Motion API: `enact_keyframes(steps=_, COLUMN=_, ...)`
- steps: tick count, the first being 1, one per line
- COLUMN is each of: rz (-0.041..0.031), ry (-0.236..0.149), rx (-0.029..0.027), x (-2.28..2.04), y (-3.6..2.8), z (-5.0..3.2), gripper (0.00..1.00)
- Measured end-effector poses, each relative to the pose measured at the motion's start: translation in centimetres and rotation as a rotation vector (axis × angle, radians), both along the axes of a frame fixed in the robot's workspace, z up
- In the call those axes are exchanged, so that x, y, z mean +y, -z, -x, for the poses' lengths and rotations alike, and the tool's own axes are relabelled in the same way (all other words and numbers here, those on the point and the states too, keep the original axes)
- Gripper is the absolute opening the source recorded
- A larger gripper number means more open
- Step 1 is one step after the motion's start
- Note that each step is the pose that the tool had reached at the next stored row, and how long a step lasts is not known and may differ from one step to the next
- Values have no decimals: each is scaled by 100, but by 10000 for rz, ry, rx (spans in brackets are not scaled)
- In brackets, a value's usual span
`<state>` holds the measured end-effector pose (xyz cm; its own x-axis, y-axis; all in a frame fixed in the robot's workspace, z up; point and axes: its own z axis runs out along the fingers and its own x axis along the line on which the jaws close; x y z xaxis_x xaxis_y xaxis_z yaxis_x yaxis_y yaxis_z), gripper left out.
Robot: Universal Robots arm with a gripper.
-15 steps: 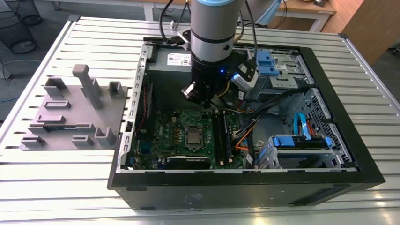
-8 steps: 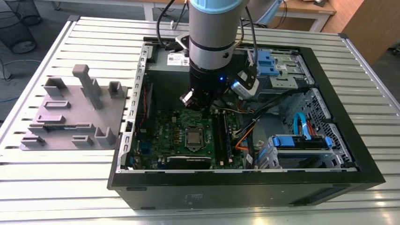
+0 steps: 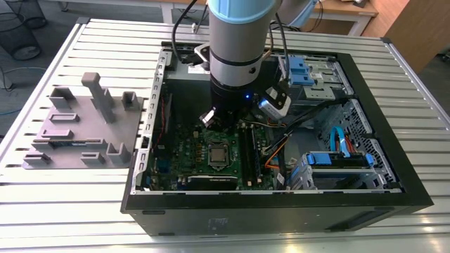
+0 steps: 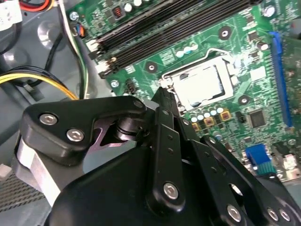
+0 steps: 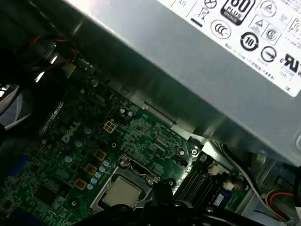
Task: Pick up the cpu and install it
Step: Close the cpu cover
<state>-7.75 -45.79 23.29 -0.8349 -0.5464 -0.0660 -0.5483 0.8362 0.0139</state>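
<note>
The cpu [image 4: 203, 86] lies flat in the metal-framed socket [image 4: 225, 61] on the green motherboard [image 4: 244, 28], its silver top facing up. It also shows in the exterior view as a grey square [image 3: 219, 154] and in the first wrist view [image 5: 121, 192]. My gripper [image 4: 162, 94] hangs just over the socket's corner, beside the cpu, shut with nothing held. In the exterior view the gripper [image 3: 215, 122] is inside the open computer case [image 3: 393, 174], a little behind the socket.
Black memory slots [image 4: 155, 28] run alongside the socket. The grey power supply [image 5: 197, 61] looms close over the board. Yellow and black cables [image 4: 37, 77] lie nearby. Blue drive bays [image 3: 338, 161] fill the case's right. A grey parts fixture [image 3: 81, 126] stands at the exterior view's left.
</note>
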Motion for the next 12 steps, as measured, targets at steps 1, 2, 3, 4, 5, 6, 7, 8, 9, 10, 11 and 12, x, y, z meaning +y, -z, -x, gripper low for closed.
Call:
enact_keyframes(steps=1, rz=0, ry=0, rx=1, x=-17, y=0, z=3, gripper=11)
enact_keyframes(steps=2, rz=-1, ry=0, rx=1, x=-32, y=0, z=6, gripper=11)
enact_keyframes(steps=3, rz=-2, ry=0, rx=0, x=-47, y=0, z=9, gripper=11)
enact_keyframes(steps=4, rz=-1, ry=0, rx=1, x=-57, y=0, z=13, gripper=11)
enact_keyframes(steps=5, rz=-2, ry=2, rx=0, x=-63, y=0, z=15, gripper=11)
enact_keyframes(steps=6, rz=-2, ry=2, rx=0, x=-64, y=0, z=14, gripper=11)
enact_keyframes(steps=7, rz=-2, ry=1, rx=0, x=-64, y=0, z=13, gripper=11)
enact_keyframes(steps=8, rz=-2, ry=0, rx=0, x=-65, y=0, z=15, gripper=11)
enact_keyframes(steps=9, rz=-1, ry=0, rx=-1, x=-65, y=0, z=16, gripper=11)
enact_keyframes(steps=10, rz=-1, ry=0, rx=-1, x=-65, y=0, z=16, gripper=11)
enact_keyframes(steps=11, rz=-2, ry=0, rx=0, x=-65, y=0, z=16, gripper=11)
enact_keyframes(steps=12, rz=-1, ry=0, rx=-1, x=-65, y=0, z=16, gripper=11)
